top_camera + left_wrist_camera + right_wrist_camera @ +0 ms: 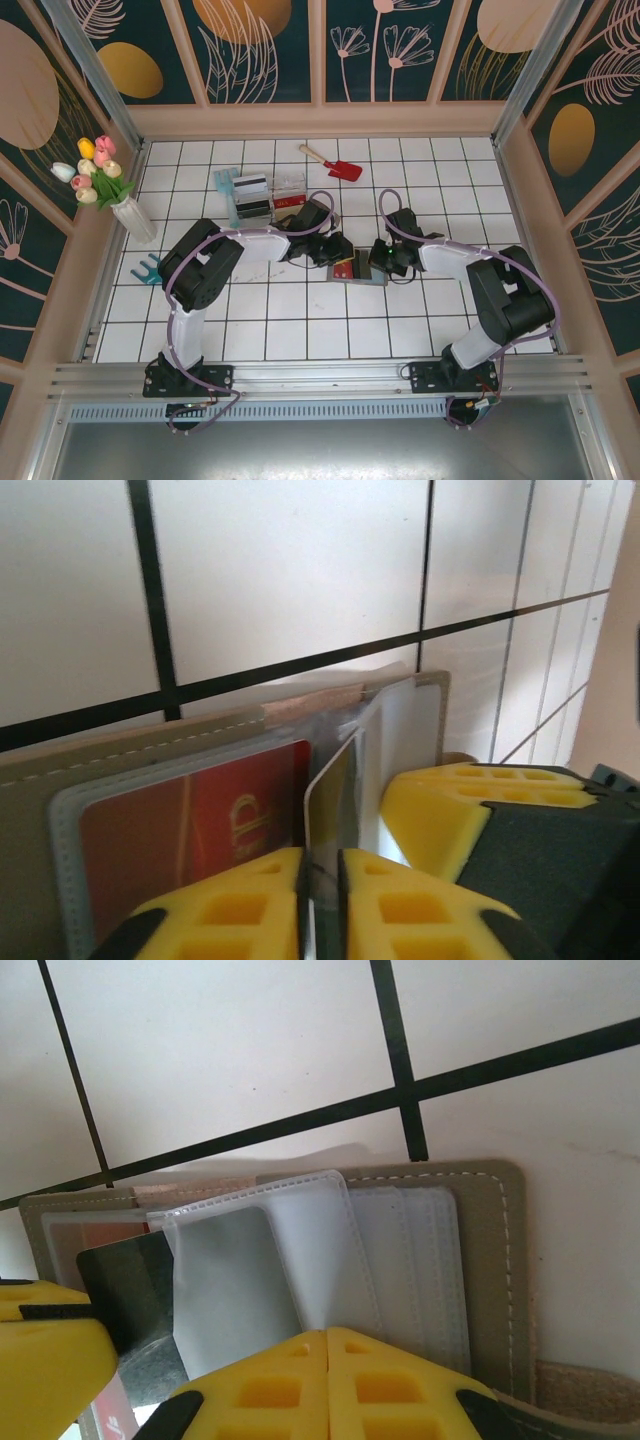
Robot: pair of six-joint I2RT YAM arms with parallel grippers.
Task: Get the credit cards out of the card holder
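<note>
The beige card holder (358, 268) lies open on the white tiles between my two grippers. In the left wrist view, my left gripper (322, 865) is slightly open around a black credit card (335, 800) that stands edge-on, partly out of its clear sleeve. Beside it, a red credit card (190, 820) sits in a pocket of the card holder (150, 745). My right gripper (327, 1338) is shut, pinching a clear sleeve (290, 1250) of the card holder (490, 1250). The black card (125, 1290) shows at its left. From above, the left gripper (335, 250) and right gripper (385, 255) flank the holder.
A clear divided tray (270, 190) with cards stands behind the left arm. A red toy shovel (340, 165) lies at the back. A vase of tulips (120, 200) stands at the left wall, with a teal item (148, 268) near it. Walls enclose the table.
</note>
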